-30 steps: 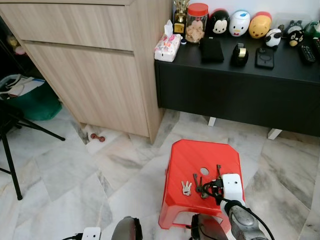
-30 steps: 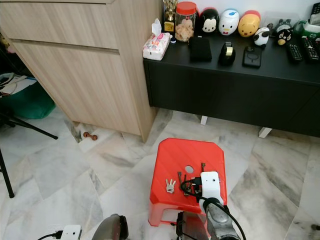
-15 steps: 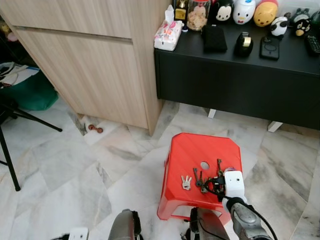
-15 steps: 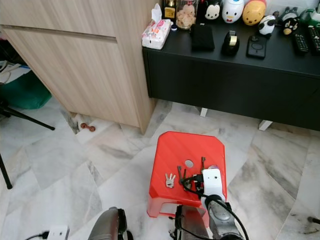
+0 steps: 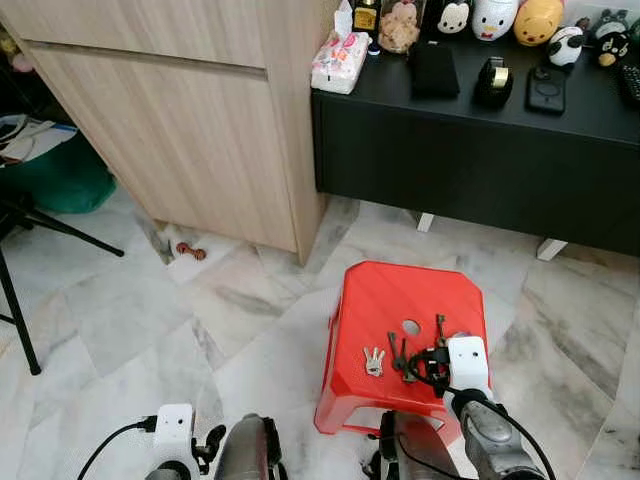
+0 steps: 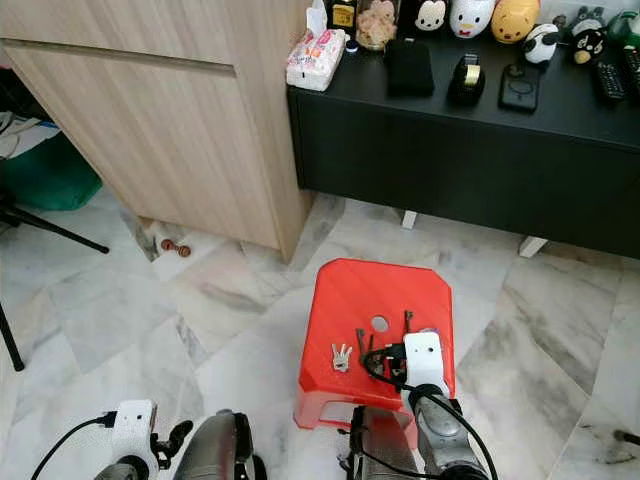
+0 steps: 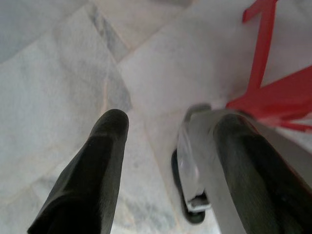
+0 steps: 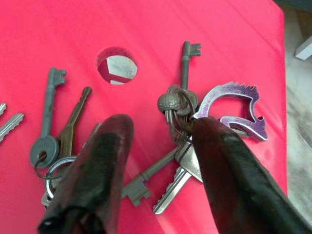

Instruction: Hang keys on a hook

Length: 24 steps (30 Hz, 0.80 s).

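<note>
Keys [image 8: 180,141] lie flat on the top of the red stool [image 5: 400,300], on the side of its round hole [image 8: 117,65] nearest the robot. This bunch carries several keys on a ring together with a purple metal clip [image 8: 234,109]. A second bunch [image 8: 53,146] and a small silver bunch of three lie on the same stool top, further to the robot's left.

Right tool [image 8: 156,161] hovers low over the stool with its two black fingers spread wide, one on each side of the main bunch. The fingers hold nothing; whether either fingertip touches the keys cannot be told.

Left tool [image 7: 165,141] hangs idle beside the stool, above the marble floor [image 5: 120,320], with its fingers apart and empty.

Task status, as a judgement: early stage. The approach to the keys appears complete, but the grasp is not yet made. Remaining steps are closing on the bunch, lifting it off the stool, carrying it to a hook and hanging it.
</note>
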Available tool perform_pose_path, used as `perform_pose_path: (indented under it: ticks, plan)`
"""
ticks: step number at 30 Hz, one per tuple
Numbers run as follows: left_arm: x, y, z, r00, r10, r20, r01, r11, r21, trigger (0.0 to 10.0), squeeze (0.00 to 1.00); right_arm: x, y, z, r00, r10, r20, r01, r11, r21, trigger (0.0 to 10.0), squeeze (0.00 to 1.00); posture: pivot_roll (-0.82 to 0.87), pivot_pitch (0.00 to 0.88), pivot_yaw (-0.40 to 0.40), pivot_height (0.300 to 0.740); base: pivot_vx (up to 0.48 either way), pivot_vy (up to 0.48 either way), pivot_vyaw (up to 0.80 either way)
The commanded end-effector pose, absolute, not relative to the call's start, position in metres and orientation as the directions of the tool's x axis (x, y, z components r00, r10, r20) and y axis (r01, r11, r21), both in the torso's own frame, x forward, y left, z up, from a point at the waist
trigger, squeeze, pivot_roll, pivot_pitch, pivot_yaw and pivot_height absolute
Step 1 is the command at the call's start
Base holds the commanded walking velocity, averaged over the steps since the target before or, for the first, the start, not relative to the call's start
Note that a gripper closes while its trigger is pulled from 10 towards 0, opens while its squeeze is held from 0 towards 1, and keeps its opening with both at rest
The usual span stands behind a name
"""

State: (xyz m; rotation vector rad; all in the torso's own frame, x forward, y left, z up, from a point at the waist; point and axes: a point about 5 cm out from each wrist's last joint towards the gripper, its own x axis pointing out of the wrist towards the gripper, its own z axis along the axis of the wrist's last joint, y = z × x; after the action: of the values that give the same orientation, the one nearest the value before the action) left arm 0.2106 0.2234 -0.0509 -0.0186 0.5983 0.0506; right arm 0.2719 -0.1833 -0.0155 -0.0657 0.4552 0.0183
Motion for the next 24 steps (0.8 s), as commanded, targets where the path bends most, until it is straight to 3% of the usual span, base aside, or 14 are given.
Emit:
perform_pose_path:
  ticks: [1, 2, 5, 6, 7, 8, 11, 12, 23, 24]
  plan:
    - [0.203, 0.224, -0.055, 0.818, 0.049, -0.572, -0.071, 0.997, -0.016, 10.0, 0.0, 0.268, -0.183, -0.019, 0.89, 0.004, -0.456, -0.037, 0.997, -0.063, 0.7, 0.0, 0.05, 0.257, 0.012, 0.622, 0.0, 0.0, 0.0]
    - [0.207, 0.223, -0.052, 0.833, 0.045, -0.551, -0.07, 0.997, -0.024, 10.0, 0.0, 0.267, -0.184, -0.02, 0.888, 0.001, -0.46, -0.036, 0.997, -0.068, 0.0, 0.0, 0.05, 0.257, 0.012, 0.622, 0.0, 0.0, 0.0]
    - [0.211, 0.221, -0.048, 0.849, 0.039, -0.526, -0.064, 0.998, -0.03, 10.0, 0.0, 0.267, -0.185, -0.02, 0.887, -0.002, -0.462, -0.035, 0.997, -0.072, 0.0, 0.0, 0.05, 0.259, 0.012, 0.622, 0.0, 0.0, 0.0]
    - [0.211, 0.22, -0.048, 0.852, 0.038, -0.522, -0.062, 0.998, -0.03, 10.0, 0.0, 0.267, -0.185, -0.02, 0.887, -0.004, -0.463, -0.034, 0.997, -0.074, 1.2, 0.0, 0.05, 0.259, 0.012, 0.622, 0.0, 0.0, 0.0]
    - [0.212, 0.22, -0.047, 0.854, 0.037, -0.519, -0.061, 0.998, -0.03, 10.0, 0.0, 0.267, -0.185, -0.02, 0.886, -0.005, -0.463, -0.033, 0.997, -0.075, 1.2, 0.0, 0.05, 0.26, 0.012, 0.622, 0.0, 0.0, 0.0]
    - [0.213, 0.22, -0.046, 0.859, 0.034, -0.511, -0.059, 0.998, -0.032, 10.0, 0.0, 0.266, -0.186, -0.021, 0.884, -0.009, -0.467, -0.032, 0.996, -0.08, 6.9, 0.0, 0.05, 0.261, 0.012, 0.622, 0.0, 0.0, 0.0]
    - [0.214, 0.219, -0.045, 0.864, 0.031, -0.503, -0.056, 0.998, -0.034, 10.0, 0.0, 0.266, -0.186, -0.021, 0.883, -0.014, -0.468, -0.029, 0.996, -0.084, 7.3, 0.0, 0.05, 0.261, 0.012, 0.622, 0.0, 0.0, 0.0]
    - [0.214, 0.219, -0.044, 0.866, 0.029, -0.499, -0.054, 0.998, -0.035, 10.0, 0.0, 0.265, -0.186, -0.022, 0.883, -0.016, -0.469, -0.029, 0.996, -0.088, 10.0, 0.0, 0.05, 0.266, 0.013, 0.622, 0.0, 0.0, 0.0]
    - [0.216, 0.214, -0.04, 0.886, 0.009, -0.464, -0.04, 0.998, -0.057, 10.0, 0.0, 0.263, -0.188, -0.023, 0.88, -0.031, -0.474, -0.017, 0.995, -0.098, 10.0, 0.0, 0.05, 0.285, 0.012, 0.622, 0.0, 0.0, 0.0]
    - [0.216, 0.213, -0.04, 0.886, 0.007, -0.463, -0.038, 0.998, -0.058, 10.0, 0.0, 0.264, -0.189, -0.023, 0.88, -0.032, -0.474, -0.016, 0.995, -0.096, 3.6, 0.0, 0.05, 0.286, 0.011, 0.622, 0.0, 0.0, 0.0]
